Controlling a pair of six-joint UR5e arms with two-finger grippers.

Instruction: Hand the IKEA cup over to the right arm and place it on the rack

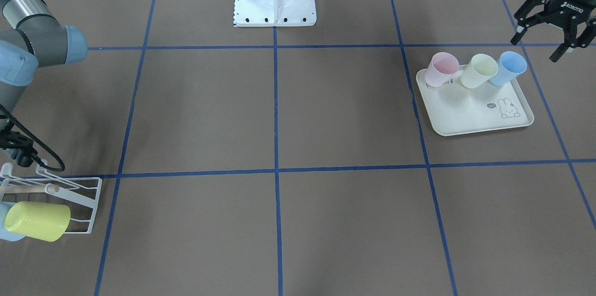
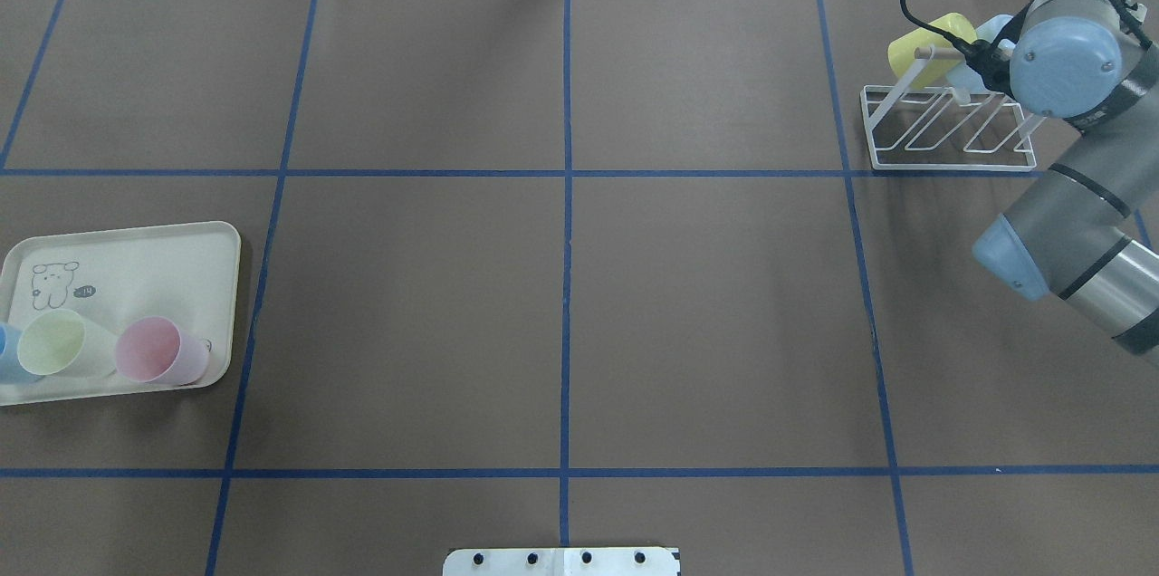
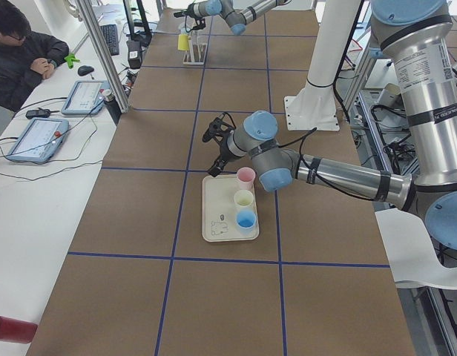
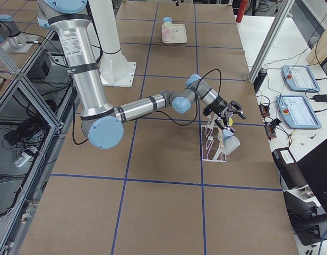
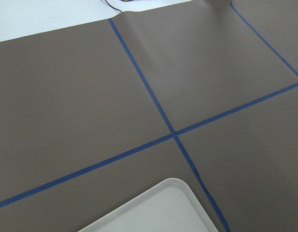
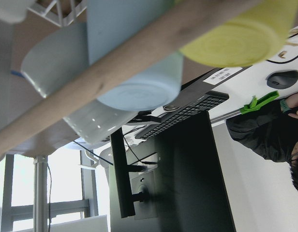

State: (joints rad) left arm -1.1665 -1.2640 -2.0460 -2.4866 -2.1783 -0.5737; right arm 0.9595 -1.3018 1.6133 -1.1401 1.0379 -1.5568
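Right gripper point(image 4: 225, 113) sits at the small white wire rack point(image 2: 949, 130), far right, grip unreadable. Pale blue plastic cup point(image 6: 129, 19) hangs beside a yellow cup point(image 1: 39, 221): looks placed. Left gripper point(image 1: 540, 44), spread and empty, hovers by the cream tray point(image 1: 470, 117); three pastel cups point(image 1: 479, 71) to go.

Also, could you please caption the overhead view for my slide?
Right arm at the rack bearing a yellow cup; three pastel cups on the tray.

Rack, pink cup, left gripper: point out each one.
rack point(image 2: 951, 167), overhead exterior view, on its nearest base wire.
pink cup point(image 1: 445, 64), exterior front-facing view, inside its open mouth.
left gripper point(image 1: 535, 48), exterior front-facing view, midway between its spread fingertips.
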